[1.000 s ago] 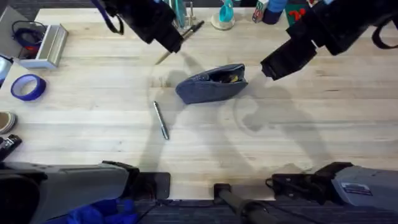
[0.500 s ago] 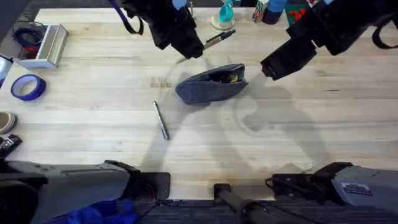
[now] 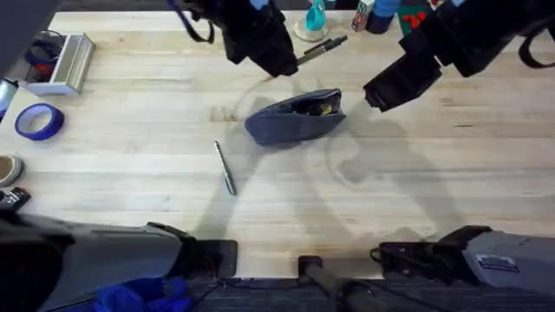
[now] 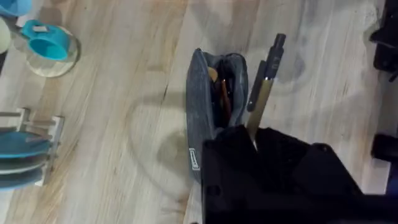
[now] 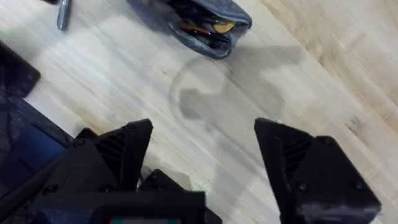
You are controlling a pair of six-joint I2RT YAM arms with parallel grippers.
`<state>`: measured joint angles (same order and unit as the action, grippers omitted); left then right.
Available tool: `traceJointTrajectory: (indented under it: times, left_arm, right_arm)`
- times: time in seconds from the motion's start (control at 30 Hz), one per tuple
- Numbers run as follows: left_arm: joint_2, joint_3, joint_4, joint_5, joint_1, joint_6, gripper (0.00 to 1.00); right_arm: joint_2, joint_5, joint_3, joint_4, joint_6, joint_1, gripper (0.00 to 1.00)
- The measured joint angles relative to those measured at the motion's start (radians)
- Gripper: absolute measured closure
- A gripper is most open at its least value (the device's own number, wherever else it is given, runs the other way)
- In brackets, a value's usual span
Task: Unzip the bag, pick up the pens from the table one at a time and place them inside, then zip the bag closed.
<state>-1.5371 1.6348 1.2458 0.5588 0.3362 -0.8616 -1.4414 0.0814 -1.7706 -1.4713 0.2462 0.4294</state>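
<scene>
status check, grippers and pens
Left gripper shut on yellow pen, above open bag. Right gripper open, empty. Silver pen on table.

The small oblong blue-grey fabric pouch (image 3: 293,118) lies near the middle of the light wooden plank table (image 3: 130,173). The slim silver-grey metal pen (image 3: 225,168) lies on the table in front of it, to its left. The yellow black-ended pen (image 3: 317,47) is held behind the pouch, above the tabletop, in the left gripper (image 3: 290,65)
</scene>
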Motion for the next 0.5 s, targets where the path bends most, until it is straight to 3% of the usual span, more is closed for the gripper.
traceJointTrajectory:
  times: [0.5]
  left_arm:
    - [-0.182, 0.000, -0.064, 0.004, 0.062, 0.000, 0.959]
  right_arm:
    - [0.000, 0.000, 0.000, 0.000, 0.000, 0.000, 0.006]
